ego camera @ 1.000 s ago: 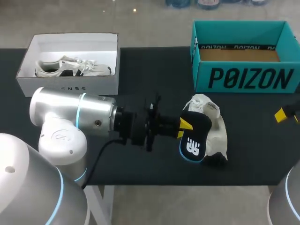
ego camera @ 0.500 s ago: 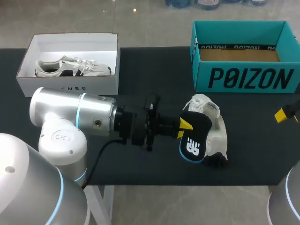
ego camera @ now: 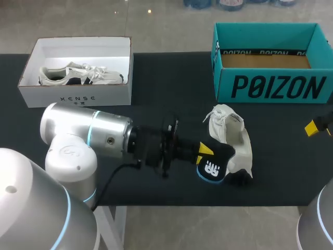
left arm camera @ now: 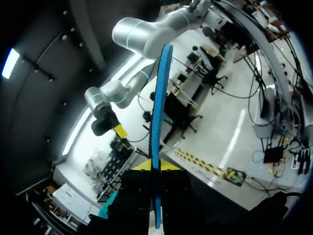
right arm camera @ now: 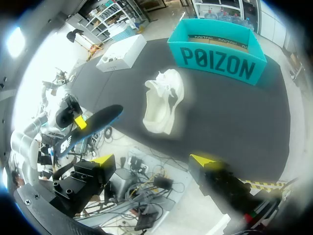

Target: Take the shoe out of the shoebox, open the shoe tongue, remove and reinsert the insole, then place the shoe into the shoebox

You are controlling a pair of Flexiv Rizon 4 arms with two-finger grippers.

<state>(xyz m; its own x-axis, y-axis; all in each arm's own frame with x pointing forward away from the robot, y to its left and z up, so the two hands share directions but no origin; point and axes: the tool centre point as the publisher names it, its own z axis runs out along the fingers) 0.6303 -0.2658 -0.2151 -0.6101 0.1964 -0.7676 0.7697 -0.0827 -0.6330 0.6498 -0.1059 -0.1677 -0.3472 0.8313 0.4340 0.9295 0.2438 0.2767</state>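
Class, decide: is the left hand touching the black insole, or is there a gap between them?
Touching. The left wrist view shows the insole edge-on between the two yellow tips of the left hand, both closed against it from either side.

The black, blue-rimmed foam insole [ego camera: 217,155] hides part of the white fabric shoe [ego camera: 237,136]. The head view's edge cuts off most of the right gripper [ego camera: 314,126].

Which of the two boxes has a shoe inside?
The white box at the far left: a pale shoe lies in it. The teal box shows only its bare brown floor.
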